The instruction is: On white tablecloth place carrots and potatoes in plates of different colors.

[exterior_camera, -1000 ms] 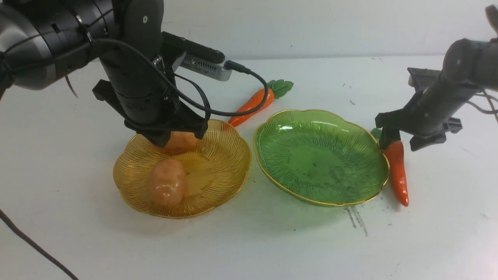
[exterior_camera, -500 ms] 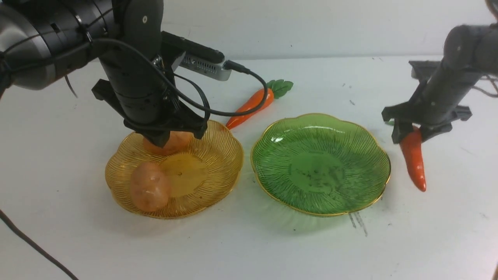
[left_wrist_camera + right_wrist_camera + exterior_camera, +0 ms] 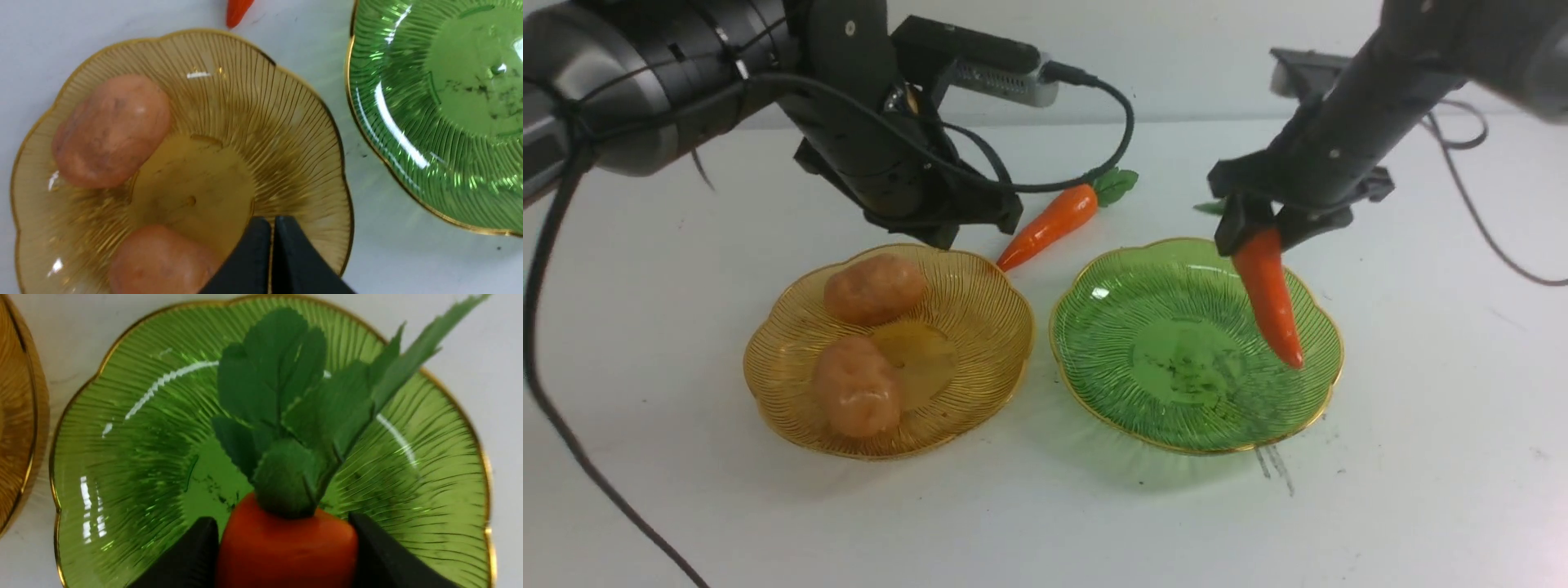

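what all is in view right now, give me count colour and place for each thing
potatoes: 2, tan-orange, far one and near one, both in the amber plate
amber plate: 1, amber-yellow with gold rim, on the tablecloth, robot's left side
green plate: 1, green with gold rim, beside the amber plate, on its right
loose carrot: 1, orange with green top, lying on the cloth behind the gap between the plates
held carrot: 1, orange, hanging tip-down over the green plate
white tablecloth: 1, white, covers the table
cable: 1, black, looping off the left arm
left gripper: black, shut, empty, over the amber plate
right gripper: black, shut on the held carrot
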{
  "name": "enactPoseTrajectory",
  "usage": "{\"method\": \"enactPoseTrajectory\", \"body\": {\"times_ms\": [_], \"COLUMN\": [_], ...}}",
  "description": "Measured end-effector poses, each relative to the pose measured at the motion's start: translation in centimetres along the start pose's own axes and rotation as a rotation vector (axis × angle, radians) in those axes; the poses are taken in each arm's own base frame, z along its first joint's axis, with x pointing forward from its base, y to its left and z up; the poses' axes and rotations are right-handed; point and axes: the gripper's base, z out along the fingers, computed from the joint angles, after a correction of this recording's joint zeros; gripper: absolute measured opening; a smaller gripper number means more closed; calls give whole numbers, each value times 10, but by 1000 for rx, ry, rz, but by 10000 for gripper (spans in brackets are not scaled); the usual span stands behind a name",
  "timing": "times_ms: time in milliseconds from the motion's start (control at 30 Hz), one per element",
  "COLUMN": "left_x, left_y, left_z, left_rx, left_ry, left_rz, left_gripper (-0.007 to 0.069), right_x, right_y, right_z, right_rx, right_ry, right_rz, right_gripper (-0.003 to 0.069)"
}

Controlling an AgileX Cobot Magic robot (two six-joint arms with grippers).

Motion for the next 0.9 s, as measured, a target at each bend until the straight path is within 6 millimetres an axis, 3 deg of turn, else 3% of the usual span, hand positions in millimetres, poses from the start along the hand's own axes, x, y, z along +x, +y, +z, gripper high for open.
{"method": "enactPoseTrajectory", "body": {"times_ms": [167, 200, 400, 500, 567, 700, 767, 867, 900], "left_x": [-29, -38, -69, -81, -92, -93, -88, -83, -82], "left_y": [7, 12, 28, 28, 28, 30, 30, 32, 32], "left_z": [19, 31, 64, 82, 106, 138, 163, 183, 186], "left_rx": [31, 46, 116, 125, 119, 107, 103, 92, 91], "left_ry": [1, 2, -44, -92, -163, -193, -184, -171, -169], "left_rz": [-36, -43, 12, 49, 90, 132, 145, 149, 149], "left_gripper": [-3, -3, -3, -3, 5, 53, 128, 256, 266], "right_x": [4, 4, 4, 3, 2, 3, 6, 8, 8], "right_y": [1, 1, 2, 6, 16, 23, 28, 30, 30], "right_z": [19, 19, 13, 2, -27, -51, -72, -88, -89], "right_rx": [-9, -9, -7, -23, -61, -75, -78, -67, -64], "right_ry": [57, 58, 49, 24, -35, -83, -124, -155, -156], "right_rz": [22, 28, 21, 20, 13, -11, -34, -57, -59], "right_gripper": [453, 521, 627, 631, 615, 591, 572, 561, 561]}}
